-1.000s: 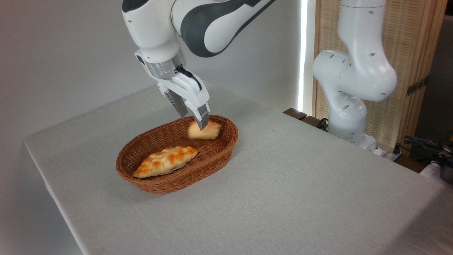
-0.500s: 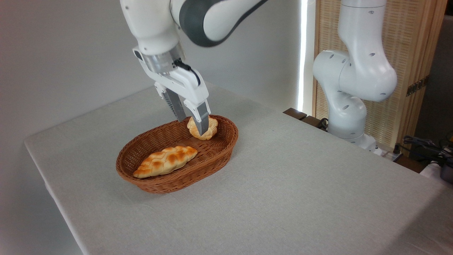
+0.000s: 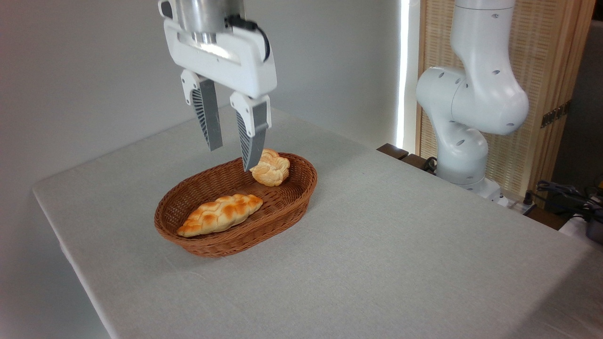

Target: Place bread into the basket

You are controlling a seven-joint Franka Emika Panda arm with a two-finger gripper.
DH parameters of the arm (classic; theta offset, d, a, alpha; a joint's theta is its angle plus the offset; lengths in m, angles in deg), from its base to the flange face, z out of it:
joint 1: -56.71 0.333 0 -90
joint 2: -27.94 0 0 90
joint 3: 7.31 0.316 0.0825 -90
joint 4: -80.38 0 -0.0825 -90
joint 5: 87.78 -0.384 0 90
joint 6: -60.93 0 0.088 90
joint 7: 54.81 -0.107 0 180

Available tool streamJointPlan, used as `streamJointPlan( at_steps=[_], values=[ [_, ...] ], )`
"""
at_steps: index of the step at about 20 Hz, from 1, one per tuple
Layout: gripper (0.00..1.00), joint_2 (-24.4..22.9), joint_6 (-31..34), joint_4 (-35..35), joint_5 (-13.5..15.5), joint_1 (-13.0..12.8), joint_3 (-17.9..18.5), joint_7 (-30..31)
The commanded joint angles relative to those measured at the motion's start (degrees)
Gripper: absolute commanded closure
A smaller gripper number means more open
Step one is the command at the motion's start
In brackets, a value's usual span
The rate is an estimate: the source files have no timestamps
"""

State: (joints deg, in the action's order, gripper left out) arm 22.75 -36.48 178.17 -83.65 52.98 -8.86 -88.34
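Note:
The bread (image 3: pixel 271 168), a small round golden bun with a lumpy top, lies tilted inside the far right end of the brown wicker basket (image 3: pixel 221 235), leaning against its wall. My gripper (image 3: pixel 232 156) hangs open above the basket's back rim, just left of the bun, with nothing between its grey ribbed fingers (image 3: pixel 208 120). The tip of the right finger overlaps the bun's left edge in the picture, and I cannot tell whether it touches.
A long braided golden loaf (image 3: pixel 220 214) lies in the basket's near left half. The arm's white base (image 3: pixel 466 122) stands at the table's far right, with cables (image 3: pixel 565 195) beyond it. Grey cloth covers the table (image 3: pixel 400 263).
The gripper has let go of the bun, risen and swung upright. The bun has settled against the basket's far right wall.

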Motion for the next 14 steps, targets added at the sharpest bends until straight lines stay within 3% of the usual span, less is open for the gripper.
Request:
streamJointPlan(
  at_steps=[1,5,8,14],
  values=[
    [0.0,0.6,1.3,-2.7,-2.3,0.8,-0.1,-0.8],
    [0.0,0.9,4.7,-2.8,-2.3,2.0,-1.8,-1.0],
    [0.0,2.5,6.1,-5.4,-2.3,5.7,-6.7,-0.9],
    [0.0,3.0,6.6,-5.5,-2.5,5.7,-6.6,-1.2]
  ],
)
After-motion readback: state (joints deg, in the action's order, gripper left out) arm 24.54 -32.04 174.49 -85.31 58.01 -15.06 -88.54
